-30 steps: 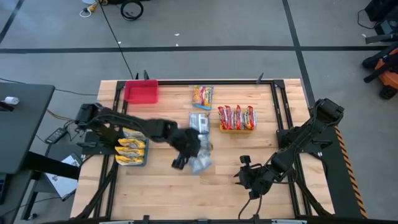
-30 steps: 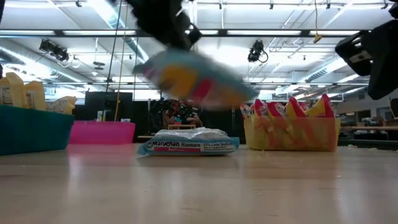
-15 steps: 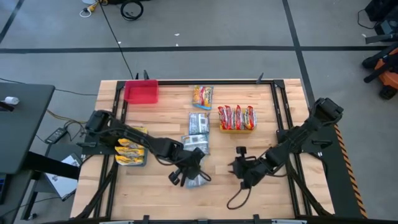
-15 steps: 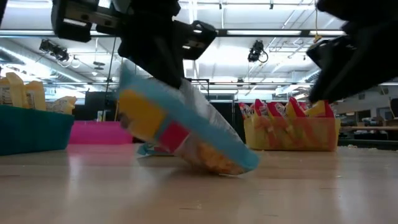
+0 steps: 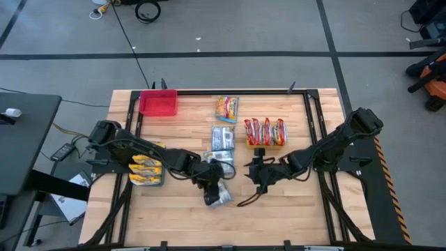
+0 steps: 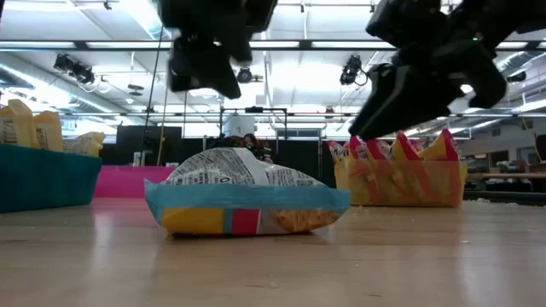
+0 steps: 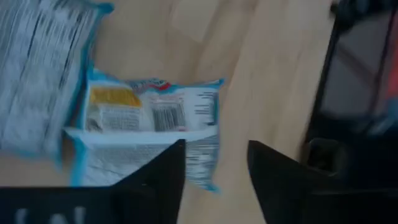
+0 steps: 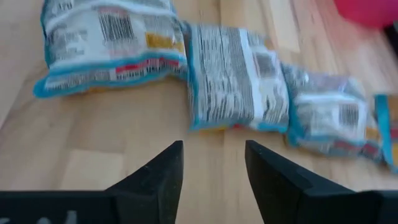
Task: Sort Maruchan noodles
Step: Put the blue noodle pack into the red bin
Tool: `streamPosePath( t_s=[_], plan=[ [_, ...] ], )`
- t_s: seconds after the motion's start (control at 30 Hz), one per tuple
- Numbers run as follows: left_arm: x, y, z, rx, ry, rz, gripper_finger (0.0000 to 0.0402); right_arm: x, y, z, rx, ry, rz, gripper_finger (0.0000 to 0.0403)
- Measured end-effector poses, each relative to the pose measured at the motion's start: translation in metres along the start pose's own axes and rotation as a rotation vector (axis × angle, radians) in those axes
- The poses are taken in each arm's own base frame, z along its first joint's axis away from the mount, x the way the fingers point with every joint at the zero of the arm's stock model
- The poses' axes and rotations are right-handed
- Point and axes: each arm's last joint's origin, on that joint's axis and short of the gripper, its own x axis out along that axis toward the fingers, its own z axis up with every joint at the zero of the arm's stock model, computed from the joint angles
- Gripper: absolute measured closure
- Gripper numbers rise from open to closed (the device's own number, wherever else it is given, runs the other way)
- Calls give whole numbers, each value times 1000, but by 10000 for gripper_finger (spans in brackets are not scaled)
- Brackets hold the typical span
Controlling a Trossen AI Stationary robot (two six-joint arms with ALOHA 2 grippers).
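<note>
- Wooden tabletop (image 5: 181,216) under a bright hall ceiling; from above I see a pink bin (image 5: 158,102) at the far left corner, a blue bin (image 5: 147,168) of yellow packets at the left edge, and a yellow bin (image 5: 265,132) standing full of red packets to the right of centre.
- Silver-blue noodle packets are my concern now: one (image 5: 223,137) lies flat mid-table beside the yellow bin, another (image 5: 217,159) lies just nearer, and a third (image 5: 218,195) lies nearest the front edge. One yellow-orange packet (image 5: 226,109) sits alone at the far side.
- My left gripper (image 5: 211,183) hangs just above that nearest packet (image 6: 246,192), which rests flat on the wood with nothing clamped on it. In the left wrist view its fingers (image 7: 155,180) stand apart and empty above the packet (image 7: 146,134).
- My right gripper (image 5: 256,172) has reached in toward the middle, close to the same row. Its fingers (image 8: 155,174) are spread too, holding nothing, with the three silver-blue packets laid out ahead (image 8: 233,78).
- I judge the step in hand to be gathering the silver-blue kind; none of them is in a bin yet.
- Next I would drop one gripper onto a single packet, pinch it across its short side, and keep the other arm clear, since both are crowded near the centre.
</note>
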Motion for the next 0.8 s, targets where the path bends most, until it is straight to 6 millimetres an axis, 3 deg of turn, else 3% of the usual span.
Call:
streamPosePath(
  t_s=[0.13,0.33,0.6,0.8],
  plan=[
    [-3,-11,-5,-235,-24,-37,186,2,-4,2,4,-12,-8,213],
    [-3,-38,-21,-587,-140,-88,169,-9,18,0,-19,-22,52,217],
    [1,-86,-70,-804,-389,-184,188,-41,65,-21,-45,50,168,217],
    [31,-84,-112,-994,-383,-40,190,-68,94,-39,-7,94,251,217]
  ],
)
